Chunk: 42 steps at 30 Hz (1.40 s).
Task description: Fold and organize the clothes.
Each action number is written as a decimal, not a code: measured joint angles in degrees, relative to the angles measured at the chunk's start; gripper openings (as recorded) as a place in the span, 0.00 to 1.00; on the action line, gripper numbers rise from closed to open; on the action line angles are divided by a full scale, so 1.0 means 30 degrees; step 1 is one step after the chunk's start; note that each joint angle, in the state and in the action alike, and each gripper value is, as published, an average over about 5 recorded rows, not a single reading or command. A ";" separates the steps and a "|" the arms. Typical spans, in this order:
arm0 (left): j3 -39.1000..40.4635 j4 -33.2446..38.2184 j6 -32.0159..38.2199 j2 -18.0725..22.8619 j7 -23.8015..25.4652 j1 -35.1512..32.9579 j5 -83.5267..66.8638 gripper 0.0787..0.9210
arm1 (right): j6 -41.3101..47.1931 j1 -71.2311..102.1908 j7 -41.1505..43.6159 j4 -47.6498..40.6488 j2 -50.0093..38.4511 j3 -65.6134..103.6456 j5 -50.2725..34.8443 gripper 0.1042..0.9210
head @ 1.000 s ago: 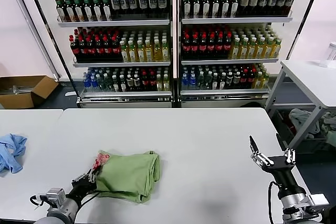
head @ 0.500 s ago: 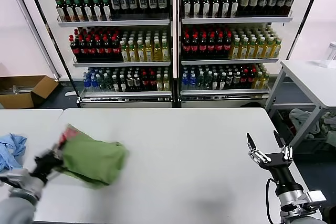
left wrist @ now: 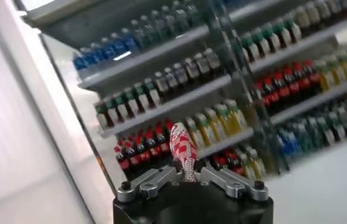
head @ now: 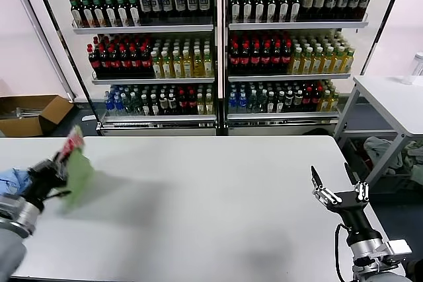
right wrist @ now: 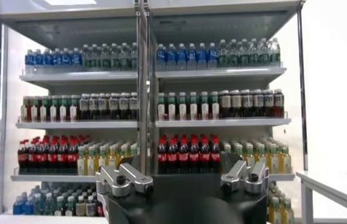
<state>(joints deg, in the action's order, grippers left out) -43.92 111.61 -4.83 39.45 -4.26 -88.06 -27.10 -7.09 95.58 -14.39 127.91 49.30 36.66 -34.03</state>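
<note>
The folded light green polo shirt (head: 78,171) hangs above the white table (head: 211,196) at its left side, its red-and-white checkered graphic (head: 72,142) at the top. My left gripper (head: 54,168) is shut on the shirt and holds it up in the air. In the left wrist view the checkered part (left wrist: 183,146) stands pinched between the jaws of the left gripper (left wrist: 185,176). My right gripper (head: 336,188) is open and empty, raised at the table's right front. In the right wrist view the right gripper (right wrist: 182,176) faces the drink shelves.
A light blue cloth (head: 12,179) lies at the table's far left, just behind the left gripper. Drink shelves (head: 218,44) stand behind the table. A cardboard box (head: 33,113) sits on the floor at the left. Another white table (head: 396,104) stands at the right.
My left gripper has lifted the folded green shirt off the table's front and carried it left and up, toward the blue cloth. The right gripper has barely moved.
</note>
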 measured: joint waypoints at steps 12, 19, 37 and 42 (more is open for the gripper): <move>0.8362 -0.1238 0.1267 0.2944 -0.0049 0.2166 0.3890 0.08 | 0.0249 -0.0438 0.0015 0.0038 0.0074 -0.0411 0.0122 0.88; 1.1171 -0.0736 0.0123 0.3637 -0.1310 0.3638 0.4772 0.16 | 0.0394 -0.0676 0.0029 0.0060 0.0157 -0.0644 0.0186 0.88; 1.5354 0.2282 -0.3364 0.3778 -0.5451 0.8101 0.4293 0.81 | 0.2858 -0.3007 0.0325 -0.0338 0.0539 -0.2918 0.0021 0.88; 1.3481 0.3416 -0.2863 0.3628 -0.4829 0.7265 0.4163 0.88 | 0.5059 -0.5767 0.0099 -0.1408 0.1517 -0.5628 -0.0734 0.88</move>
<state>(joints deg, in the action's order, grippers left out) -3.47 121.86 -13.42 50.33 -18.74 -66.27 -14.61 8.09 78.28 -14.09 123.69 53.85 19.78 -36.23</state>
